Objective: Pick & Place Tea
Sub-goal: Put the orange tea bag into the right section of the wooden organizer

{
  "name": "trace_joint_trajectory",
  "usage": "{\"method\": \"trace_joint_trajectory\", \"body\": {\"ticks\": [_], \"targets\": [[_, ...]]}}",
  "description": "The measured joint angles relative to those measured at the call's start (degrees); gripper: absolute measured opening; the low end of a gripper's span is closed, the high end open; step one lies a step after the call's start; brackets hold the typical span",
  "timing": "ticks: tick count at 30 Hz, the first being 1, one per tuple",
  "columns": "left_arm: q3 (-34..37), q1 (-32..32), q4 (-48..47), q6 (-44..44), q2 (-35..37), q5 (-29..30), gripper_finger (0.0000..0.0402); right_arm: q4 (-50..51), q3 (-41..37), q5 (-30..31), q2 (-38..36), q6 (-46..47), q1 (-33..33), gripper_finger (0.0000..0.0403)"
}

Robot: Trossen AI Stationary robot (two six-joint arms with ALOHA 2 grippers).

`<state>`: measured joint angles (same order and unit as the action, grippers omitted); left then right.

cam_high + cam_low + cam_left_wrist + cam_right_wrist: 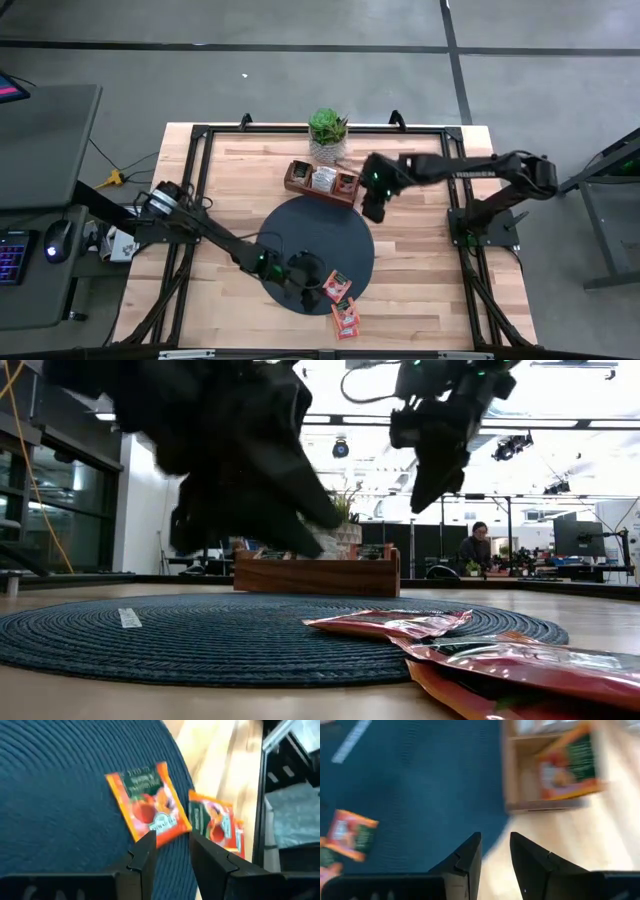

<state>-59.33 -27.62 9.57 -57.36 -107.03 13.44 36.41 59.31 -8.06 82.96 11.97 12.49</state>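
The left gripper [312, 281] sits low over the dark round mat [300, 225], at the lower centre of the high view. Its fingers [145, 857] stand slightly apart with nothing between them, aimed at the near edge of an orange-red tea sachet [148, 807] lying flat on the mat. A second sachet [216, 822] lies just beside it at the mat's rim, and a third shows partly beneath that one.

The right gripper [373, 208] hangs above the table just right of the wooden tray [322, 180], at upper centre of the high view. Its fingers are also parted and empty. One orange sachet [567, 765] already lies in the tray's end compartment.

Procedure for the step in hand, as judged from this position:

1. Centre the left fingers on one sachet only. The neighbour is close enough to be caught too.
2. Descend until the tips meet the mat, then close on the sachet's edge.
3. Lift straight up. A flat foil packet may slip if it is dragged sideways.
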Motion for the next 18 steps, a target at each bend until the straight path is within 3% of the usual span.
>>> {"method": "trace_joint_trajectory", "body": {"ticks": [3, 14, 18], "targets": [[-0.01, -0.97, 3.85, -1.27, -1.56, 0.23, 0.0114, -6.94, -5.15, -0.33, -2.13, 6.75, -4.22, 0.0099], [-0.02, -2.02, 3.55, -2.41, -1.61, 3.81, 0.0114, -37.18, -20.75, 3.33, -1.22, 26.61, -17.91, 0.0099], [-0.07, -2.15, 4.47, -2.38, -2.71, 3.31, 0.0114, -41.06, -22.67, 5.89, -1.17, 29.29, -20.98, 0.0098]]}}
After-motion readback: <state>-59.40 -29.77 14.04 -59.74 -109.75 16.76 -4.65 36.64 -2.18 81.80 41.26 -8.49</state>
